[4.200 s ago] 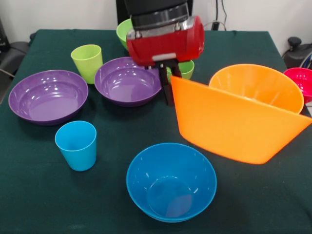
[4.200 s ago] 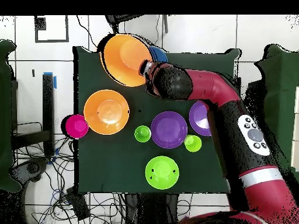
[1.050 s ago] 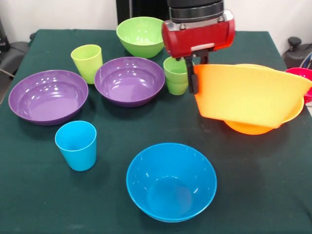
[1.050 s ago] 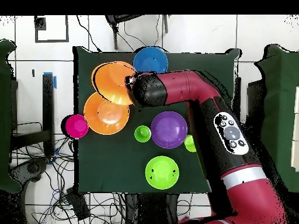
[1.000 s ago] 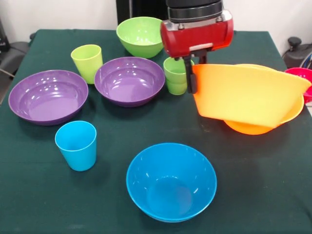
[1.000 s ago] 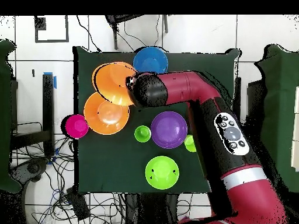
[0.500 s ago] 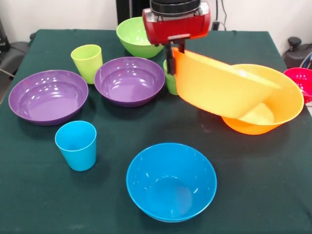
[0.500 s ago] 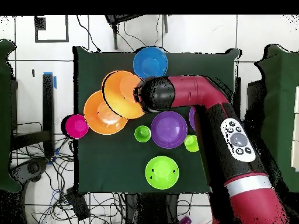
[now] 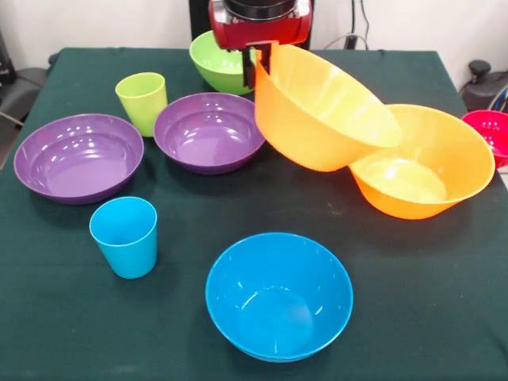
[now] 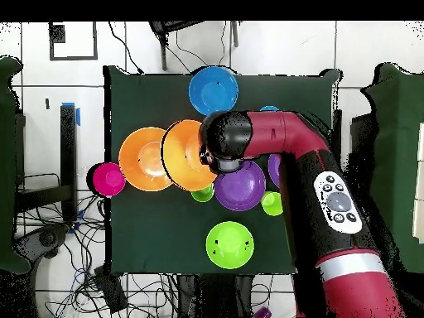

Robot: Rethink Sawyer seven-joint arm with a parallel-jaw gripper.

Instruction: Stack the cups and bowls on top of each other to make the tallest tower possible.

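One orange bowl point(image 9: 321, 111) hangs tilted from the claw point(image 9: 252, 65), clamped on its rim, beside the second orange bowl point(image 9: 429, 171).

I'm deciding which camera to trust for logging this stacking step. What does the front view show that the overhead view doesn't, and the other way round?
Only the front view shows the whole sky blue cup, the left purple bowl unobstructed, and the hand clamped on the tilted orange bowl's rim. Only the overhead view shows the ridged green cup and the red arm. Both show the second orange bowl, blue bowl, green bowl and red bowl.
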